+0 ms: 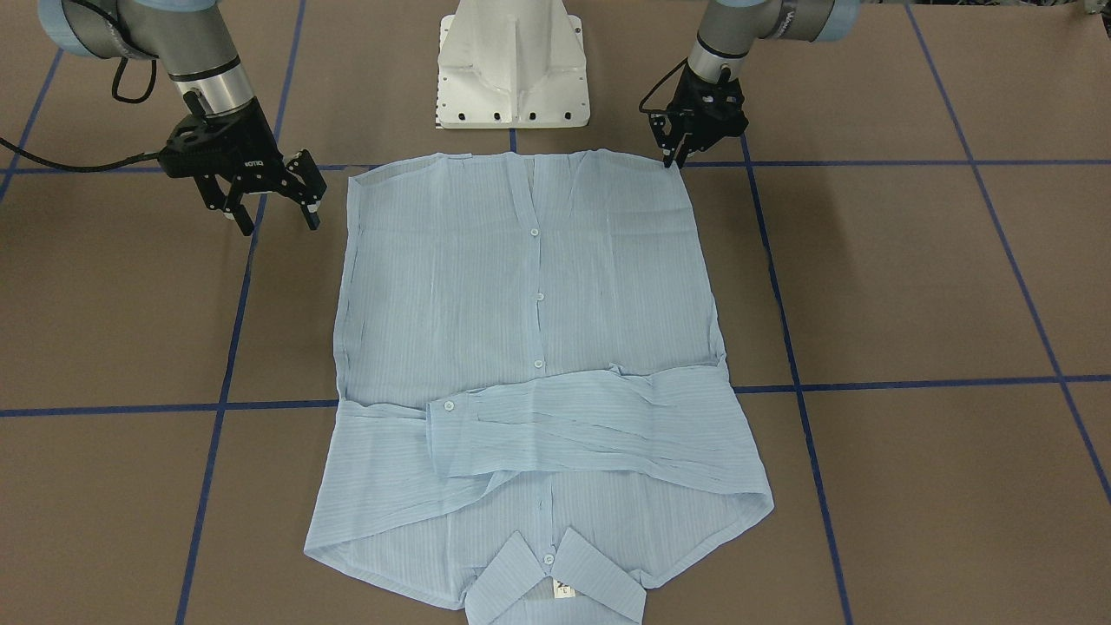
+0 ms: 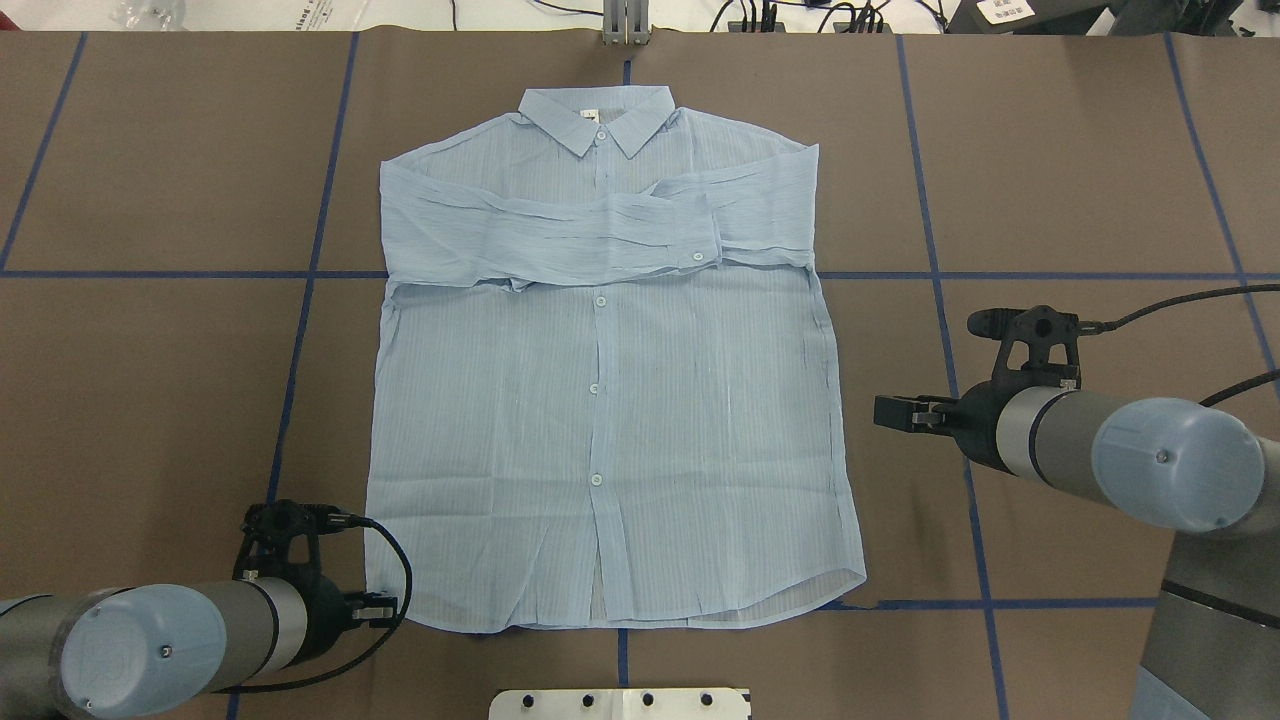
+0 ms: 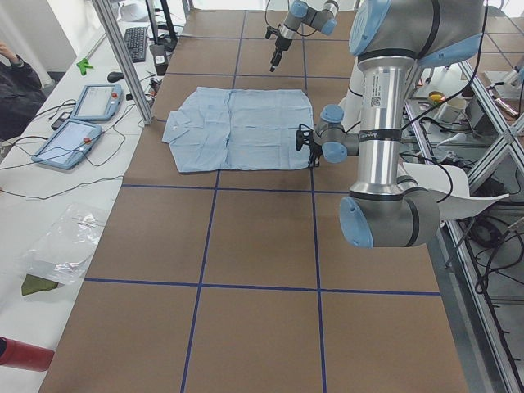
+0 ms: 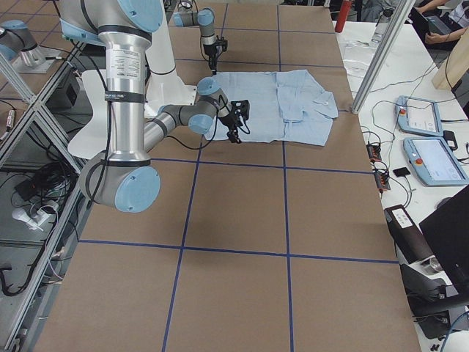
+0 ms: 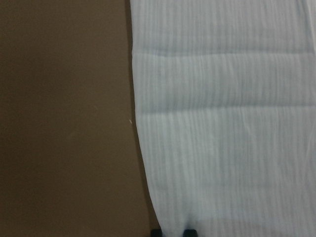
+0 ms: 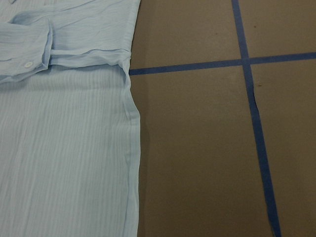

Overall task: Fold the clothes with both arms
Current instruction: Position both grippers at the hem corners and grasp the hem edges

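Observation:
The light blue shirt (image 1: pixel 521 330) (image 2: pixel 600 400) lies flat and buttoned on the brown table, collar at the far side from the robot's base. Both sleeves are folded across the chest. My left gripper (image 1: pixel 675 158) (image 2: pixel 378 606) is down at the hem corner nearest the base. In the left wrist view its fingertips (image 5: pixel 187 232) stand close together on the cloth edge (image 5: pixel 222 123), closing on it. My right gripper (image 1: pixel 273 217) (image 2: pixel 895 412) hovers open beside the shirt's opposite side edge (image 6: pixel 133 148), off the cloth and holding nothing.
The white pedestal base (image 1: pixel 512 69) (image 2: pixel 620 703) stands just behind the hem. Blue tape lines (image 2: pixel 300 340) grid the brown table. Two tablets (image 3: pixel 82 123) and cables lie on a side bench, and a seated person (image 3: pixel 16 90) is at its far end.

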Controlling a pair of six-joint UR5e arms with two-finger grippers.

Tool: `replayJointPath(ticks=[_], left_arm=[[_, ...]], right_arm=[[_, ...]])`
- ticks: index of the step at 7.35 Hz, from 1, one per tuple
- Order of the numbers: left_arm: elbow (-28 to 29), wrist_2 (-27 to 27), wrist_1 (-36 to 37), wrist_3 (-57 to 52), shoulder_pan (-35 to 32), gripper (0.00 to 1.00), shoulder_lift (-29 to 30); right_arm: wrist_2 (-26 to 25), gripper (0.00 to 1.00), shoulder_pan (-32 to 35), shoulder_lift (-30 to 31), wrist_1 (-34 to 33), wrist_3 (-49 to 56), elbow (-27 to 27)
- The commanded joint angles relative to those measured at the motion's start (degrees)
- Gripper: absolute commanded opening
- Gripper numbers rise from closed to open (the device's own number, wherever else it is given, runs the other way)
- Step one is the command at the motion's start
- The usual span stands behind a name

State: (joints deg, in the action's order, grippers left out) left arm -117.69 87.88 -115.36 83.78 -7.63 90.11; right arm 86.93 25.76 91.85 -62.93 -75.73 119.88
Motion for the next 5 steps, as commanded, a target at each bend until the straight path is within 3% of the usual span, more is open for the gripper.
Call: replayJointPath(ticks=[1, 5], left_arm=[[-0.26, 0.01, 0.05, -0.02, -0.28, 0.00, -0.02], [-0.35, -0.08, -0.04, -0.02, -0.72, 0.00, 0.07]], right_arm=[[0.09, 1.00, -0.01, -0.09, 0.00, -0.03, 0.00], [-0.18, 1.00, -0.53, 0.17, 0.09, -1.42, 0.09]])
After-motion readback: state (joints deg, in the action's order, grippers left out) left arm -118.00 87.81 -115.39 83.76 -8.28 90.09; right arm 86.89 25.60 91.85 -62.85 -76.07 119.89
